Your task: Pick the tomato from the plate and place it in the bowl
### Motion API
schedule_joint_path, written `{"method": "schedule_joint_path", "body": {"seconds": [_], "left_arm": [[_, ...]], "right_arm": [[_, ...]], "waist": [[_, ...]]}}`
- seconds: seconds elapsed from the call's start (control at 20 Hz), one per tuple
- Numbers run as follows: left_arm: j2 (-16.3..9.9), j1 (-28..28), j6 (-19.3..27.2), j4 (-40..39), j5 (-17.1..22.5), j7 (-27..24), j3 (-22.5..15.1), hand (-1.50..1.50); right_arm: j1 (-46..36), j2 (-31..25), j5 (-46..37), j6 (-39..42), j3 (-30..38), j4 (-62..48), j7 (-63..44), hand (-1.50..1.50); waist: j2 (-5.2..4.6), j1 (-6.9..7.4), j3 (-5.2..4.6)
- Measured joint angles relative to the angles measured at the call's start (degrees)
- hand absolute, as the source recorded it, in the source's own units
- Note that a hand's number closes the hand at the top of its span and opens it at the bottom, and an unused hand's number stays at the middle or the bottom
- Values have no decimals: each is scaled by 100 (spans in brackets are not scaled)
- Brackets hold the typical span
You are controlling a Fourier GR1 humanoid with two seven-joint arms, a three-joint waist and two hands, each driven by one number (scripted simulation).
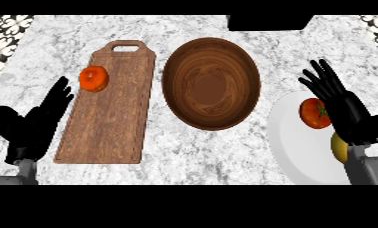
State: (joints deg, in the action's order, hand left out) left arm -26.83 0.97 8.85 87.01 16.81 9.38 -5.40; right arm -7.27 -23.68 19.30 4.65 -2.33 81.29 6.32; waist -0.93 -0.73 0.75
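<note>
Fingers (322, 74) of the right hand (343, 104) spread straight and released, grasping nothing, raised over the far edge of the white plate (295, 144) at the right side of the marble surface (184, 162). Just beside the palm, on its inner side, the red tomato (313, 113) with a green stalk, resting on the plate and seemingly touching the hand's edge, though contact hard to confirm. Nearer the lower edge, a yellow item (338, 147), partly hidden behind the grey forearm (359, 168), also on the plate; kind impossible to tell.

Left of the plate, near but apart from its rim, the dark wooden bowl (211, 83), upright, holding nothing visible inside.

Further left, just beside the bowl, a long wooden cutting board (111, 117) with a handle cut-out at its far end, lying slightly slanted on the surface. At the board's left edge, an orange-red round fruit (94, 79), partly on the board and partly overhanging the surface.

At the lower left, the left hand (33, 124), fingers straight and relaxed, pointing up, empty, resting just beside the board's left edge and below the orange-red fruit, well apart from the bowl and plate.

At the top, a dark object (267, 22) at the surface's far edge.
</note>
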Motion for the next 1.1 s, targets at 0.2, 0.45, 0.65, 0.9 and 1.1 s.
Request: {"method": "schedule_joint_path", "body": {"seconds": [0.2, 0.45, 0.65, 0.9, 1.1], "left_arm": [[308, 226, 167, 76, -307, -144, -162, 0], [626, 401, 330, 285, -479, -423, -346, 0], [837, 454, 431, 344, -552, -512, -467, 0], [1113, 696, 517, 140, -735, -587, -607, 0], [1271, 744, 592, 130, -876, -575, -692, 0]], "right_arm": [[131, -28, -181, -146, -94, 295, -498, 150], [290, -395, -1239, -1176, -65, 557, -961, -150], [655, 500, -1414, -2422, 205, 858, -311, -150], [1248, 1003, -1829, -3236, 162, 1860, 207, -150], [1602, 613, -2348, -3531, 278, 2871, -716, -150]], "waist": [[64, 25, -49], [118, -110, -109], [131, -158, -82], [117, -96, -78], [115, -50, -85]]}}
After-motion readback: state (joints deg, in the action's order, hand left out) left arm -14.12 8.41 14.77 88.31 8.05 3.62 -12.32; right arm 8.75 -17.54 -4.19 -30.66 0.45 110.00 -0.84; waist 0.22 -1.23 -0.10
